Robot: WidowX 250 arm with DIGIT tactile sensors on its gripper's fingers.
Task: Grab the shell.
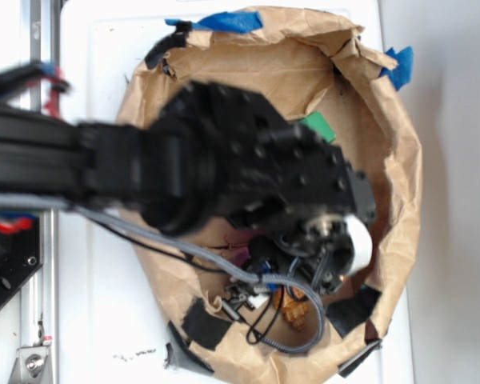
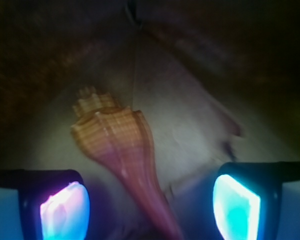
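The shell (image 2: pixel 121 145) is amber-brown and ridged, with a bulbous body and a long thin point that runs down between my fingers in the wrist view. It lies on the brown paper floor. My gripper (image 2: pixel 150 210) is open, its two glowing pads (image 2: pixel 65 210) wide apart on either side of the shell's thin end, not touching it. In the exterior view the gripper (image 1: pixel 304 280) hangs low inside the paper bowl, and a bit of the amber shell (image 1: pixel 296 310) shows below it.
A crumpled brown paper bowl (image 1: pixel 400 160) with raised walls surrounds the workspace, fixed with blue tape (image 1: pixel 224 20) and black tape (image 1: pixel 204 326). A green object (image 1: pixel 320 126) and a purple one (image 1: pixel 242 256) peek out beside the arm. Cables (image 1: pixel 296 340) hang below the wrist.
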